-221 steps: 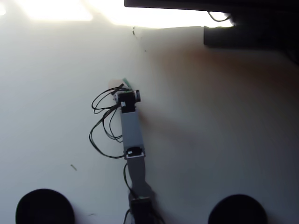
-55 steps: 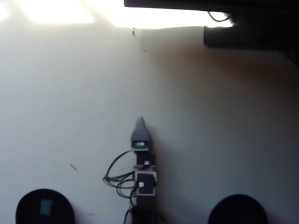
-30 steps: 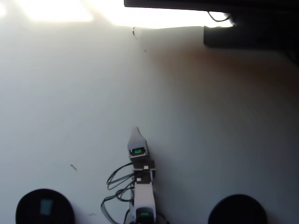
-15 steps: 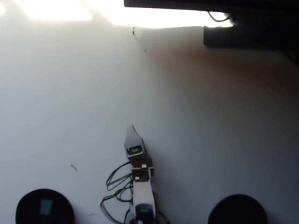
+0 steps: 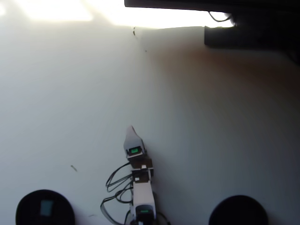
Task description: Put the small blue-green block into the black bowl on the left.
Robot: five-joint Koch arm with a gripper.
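In the overhead view the small blue-green block (image 5: 46, 207) lies flat inside the black bowl (image 5: 28, 211) at the bottom left corner. My gripper (image 5: 131, 129) sits near the bottom centre, folded back over the arm's base and pointing up the picture, well to the right of that bowl. Only one grey pointed tip shows, with a green light just behind it, so its jaws cannot be told apart. Nothing shows in its tip.
A second black bowl (image 5: 238, 211) stands at the bottom right. Black cables (image 5: 115, 187) loop left of the arm. A dark monitor base and cable (image 5: 243, 28) occupy the top right, with bright glare along the top edge. A small mark (image 5: 73, 168) lies on the white table.
Since 7.4 s ago the arm has left its stretched-out pose and pulled back to the base; the block, then at the gripper's tip, now lies in the left bowl. Over the last second the tip barely shifted left.
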